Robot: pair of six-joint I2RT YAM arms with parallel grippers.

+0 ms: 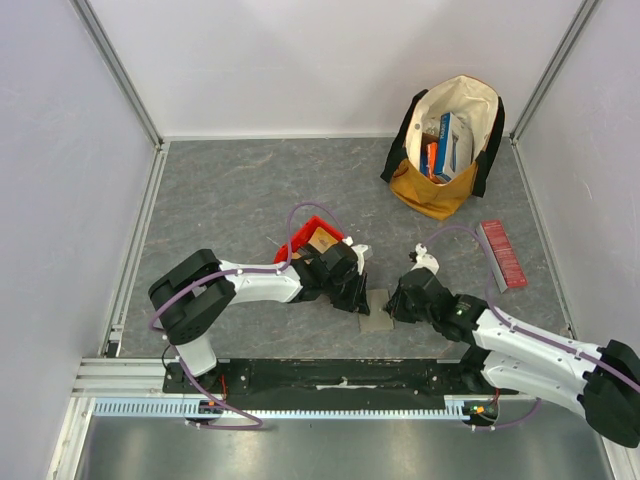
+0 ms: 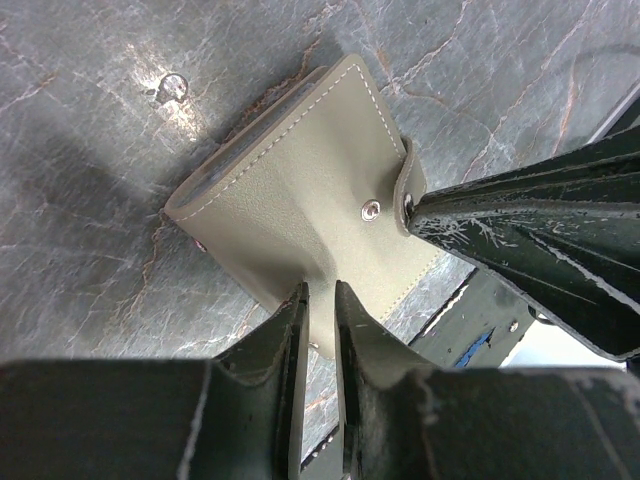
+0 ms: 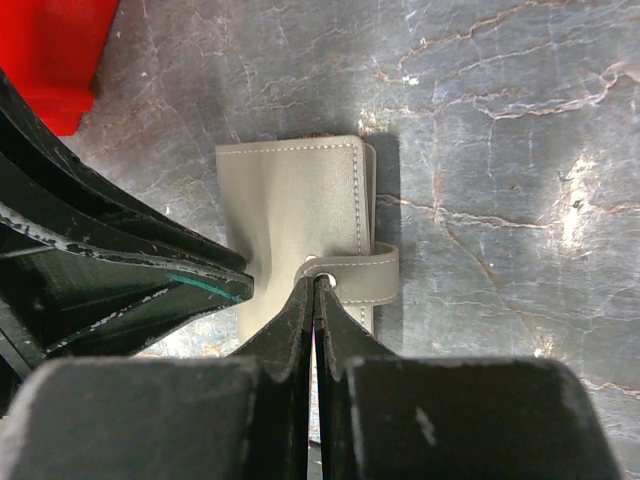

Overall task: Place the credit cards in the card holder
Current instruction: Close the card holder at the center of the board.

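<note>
Right wrist: card holder [image 3: 290,210] closed; right jaws clenched at its snap strap [image 3: 358,277], left jaws over its face. Risk: the strap may slip free and the holder skid on the tabletop [image 3: 500,150].

Left wrist camera: I note the card holder [image 2: 290,190] folded shut on the grey marbled table [image 2: 120,330], with white stitching along its edges. My left gripper [image 2: 320,292] has its fingers set at a narrow slit, over the holder's face. The right gripper [image 2: 412,208] lies across the right side, its tip touching the strap [image 2: 408,178] beside the snap stud [image 2: 371,209].
</note>
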